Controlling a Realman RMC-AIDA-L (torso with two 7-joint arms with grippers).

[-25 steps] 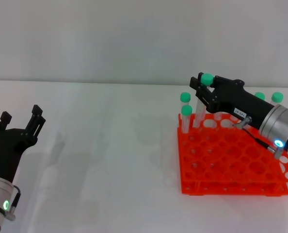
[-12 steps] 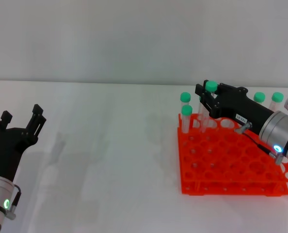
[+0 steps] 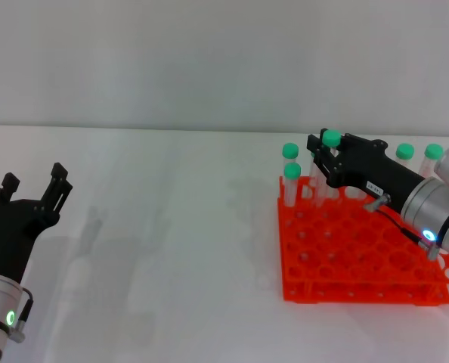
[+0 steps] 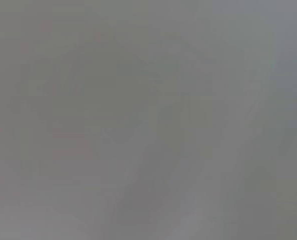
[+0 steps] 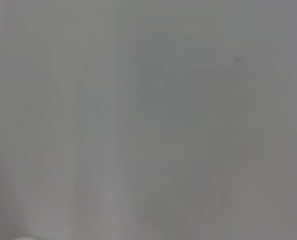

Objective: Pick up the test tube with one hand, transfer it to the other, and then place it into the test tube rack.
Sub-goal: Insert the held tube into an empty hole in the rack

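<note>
- We see the right hand reaching in over the far left part of the rack, its fingers closed around the tube.
- The tube stands nearly upright in that grip, its green cap showing just above the black fingers, its lower end down at the back rows of holes; we cannot tell whether it sits in a hole.
- The hand's white label faces us at the wrist, with the silver forearm running off toward the right edge and a small blue light on it.
- Two more capped tubes stand in the rack's far left corner, just beside the held tube.
- Two further green caps show behind the right forearm at the rack's far right.
- The orange-red rack rests on the white table, well to the right of centre.
- Our left hand hangs low at the left edge, well apart from the rack, fingers spread and holding nothing, a green light glowing on its forearm.
- Both wrist views show only a grey blur, so we read nothing from them.
</note>
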